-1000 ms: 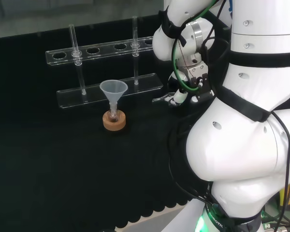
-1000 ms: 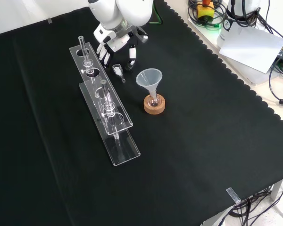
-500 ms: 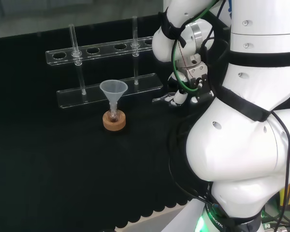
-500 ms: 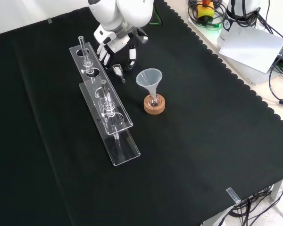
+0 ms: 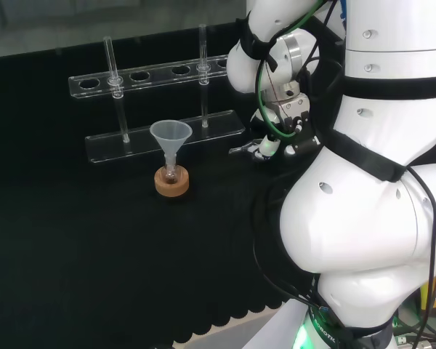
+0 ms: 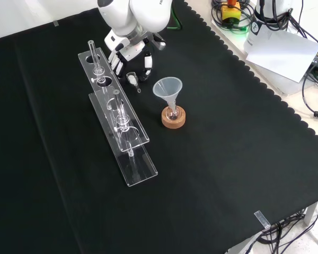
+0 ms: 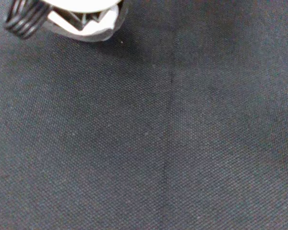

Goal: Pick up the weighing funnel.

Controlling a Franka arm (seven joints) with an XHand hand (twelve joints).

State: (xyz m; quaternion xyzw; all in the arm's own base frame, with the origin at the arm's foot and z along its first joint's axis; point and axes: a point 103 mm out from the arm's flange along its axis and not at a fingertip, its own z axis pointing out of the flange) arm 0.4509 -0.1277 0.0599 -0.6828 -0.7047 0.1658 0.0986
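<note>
**While the weighing funnel point(image 6: 132, 79) lies unmoved, the hand point(image 6: 128, 52) is barely shifted**

Although a second has passed, the weighing funnel is found where it was. In the front view it lies on the cloth point(image 6: 228, 159) with its stem pointing down the view, just beside the far end of the rack point(image 6: 119, 114). In the head view it shows as a small clear piece point(image 5: 240, 150) by the hand's lowest white tip point(image 5: 267, 147).

The hand is set over it. Its fingers point(image 6: 116, 62) are lowered on the rack side and its thumb point(image 6: 147, 62) on the other, so the piece is straddled. The fingers are relaxed and spread, and nothing is seen to be clasped. Whether a tip touches the glass cannot be told. Over the last second only a slight drift of the hand and wrist has been made, and no closing of the fingers is seen.

From this it is judged that the pick-up has not begun: the hand is being settled, and the pinch and the lift remain to be done. Since the piece is small, clear and free to roll, it could be nudged away by one tip landing first.

Further out, the funnel point(image 6: 167, 88) stands in its flask on the cork ring point(image 6: 173, 117), near but apart. In the wrist view, bare cloth point(image 7: 173, 143) is seen.
</note>
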